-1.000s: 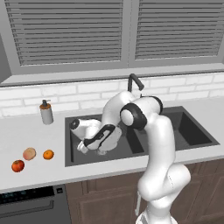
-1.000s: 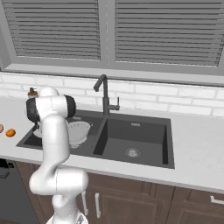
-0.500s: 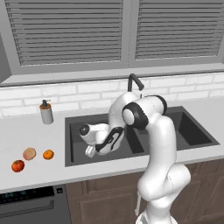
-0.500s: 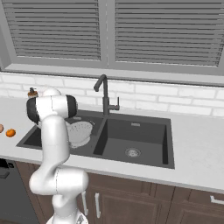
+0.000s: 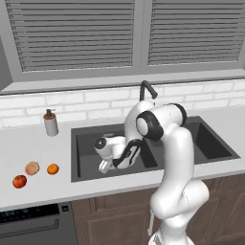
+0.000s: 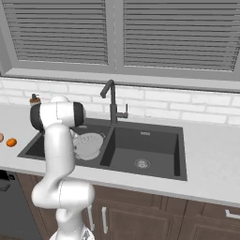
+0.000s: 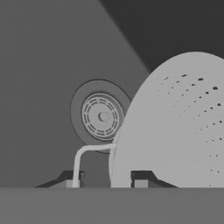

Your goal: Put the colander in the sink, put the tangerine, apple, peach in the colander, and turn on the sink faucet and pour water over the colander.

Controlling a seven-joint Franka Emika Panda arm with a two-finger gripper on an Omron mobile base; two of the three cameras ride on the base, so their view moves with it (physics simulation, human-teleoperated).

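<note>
I have the gripper [image 7: 105, 181] clamped on the colander [image 7: 175, 127] rim, low in the sink [image 5: 83, 158] basin just short of the drain [image 7: 101, 116]. Release is pending; tangerine [image 5: 53, 169], peach [image 5: 32, 168], apple [image 5: 19, 181] and faucet [image 6: 111, 101] remain, I judge.

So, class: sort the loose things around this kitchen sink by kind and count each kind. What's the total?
Fruit: 3, on the counter: apple, peach, tangerine
Colander: 1, in the sink's left basin: colander
Soap dispenser: 1, on the counter by the wall: soap dispenser
Total: 5
</note>
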